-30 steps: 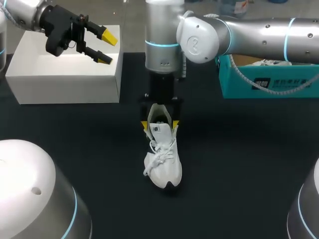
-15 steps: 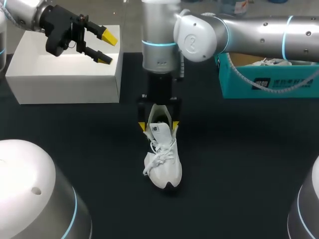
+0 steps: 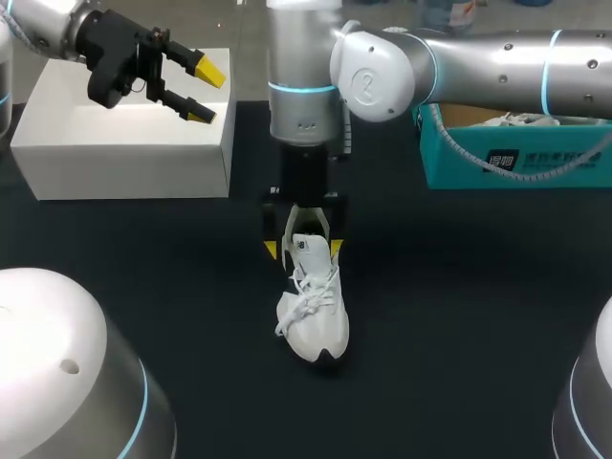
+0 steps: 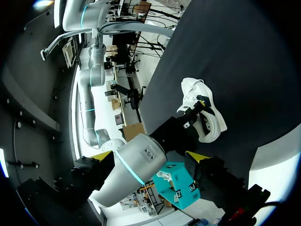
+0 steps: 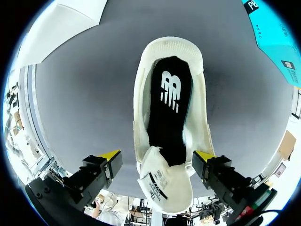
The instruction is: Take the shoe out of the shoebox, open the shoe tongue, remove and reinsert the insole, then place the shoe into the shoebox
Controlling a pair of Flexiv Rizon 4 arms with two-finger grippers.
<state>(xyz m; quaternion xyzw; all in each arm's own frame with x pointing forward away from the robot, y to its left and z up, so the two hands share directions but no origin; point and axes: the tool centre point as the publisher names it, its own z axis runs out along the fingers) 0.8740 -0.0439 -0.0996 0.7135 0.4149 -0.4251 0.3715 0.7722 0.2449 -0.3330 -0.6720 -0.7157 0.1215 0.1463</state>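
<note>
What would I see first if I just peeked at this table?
A white shoe sits in the middle of the dark table. The right arm's fingers, yellow-tipped, stand open on either side of its heel end, above the black insole. At the far left, the left arm's fingers hover open over a white box, and a teal shoebox sits at the far right.

The shoe (image 3: 313,311) is white. Its insole (image 5: 167,108) is black with a white mark. The table (image 3: 459,316) is black. The shoebox (image 3: 497,158), far right, is blue-green. The box (image 3: 124,143), far left, is white. The left claw (image 3: 206,92) and right claw (image 3: 304,250) are black with yellow tips.
</note>
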